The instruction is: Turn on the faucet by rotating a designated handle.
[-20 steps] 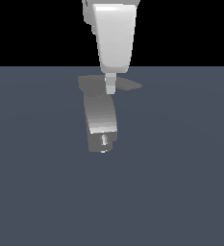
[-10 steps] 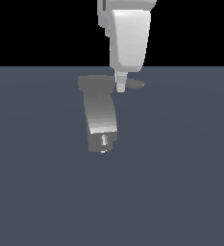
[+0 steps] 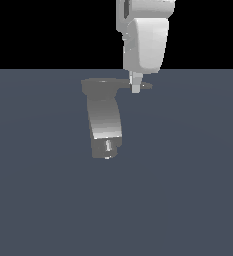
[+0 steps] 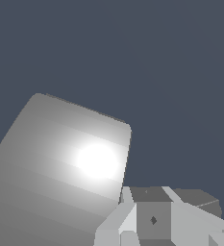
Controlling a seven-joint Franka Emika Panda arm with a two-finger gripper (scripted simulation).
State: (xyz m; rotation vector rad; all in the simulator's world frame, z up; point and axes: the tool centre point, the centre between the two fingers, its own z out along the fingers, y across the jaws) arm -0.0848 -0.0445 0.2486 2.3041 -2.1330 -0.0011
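Note:
The grey faucet (image 3: 104, 120) stands in the middle of the exterior view, its thick curved body ending in a blocky end with a small bright pin (image 3: 108, 145). Across its top lies the thin dark handle (image 3: 115, 84), tapering to a point towards the exterior view's right. My white gripper (image 3: 136, 88) hangs straight down with its fingertips together at the handle, close to the pointed end, holding nothing. In the wrist view the faucet body (image 4: 60, 163) fills the space beside the gripper (image 4: 153, 226), with a bright glare on it.
A flat dark blue-grey floor (image 3: 188, 190) spreads all around the faucet. Black background lies behind the gripper's upper part.
My gripper has shifted towards the exterior view's right, along the handle to near its tip. The handle's outline looks thinner and flatter than before.

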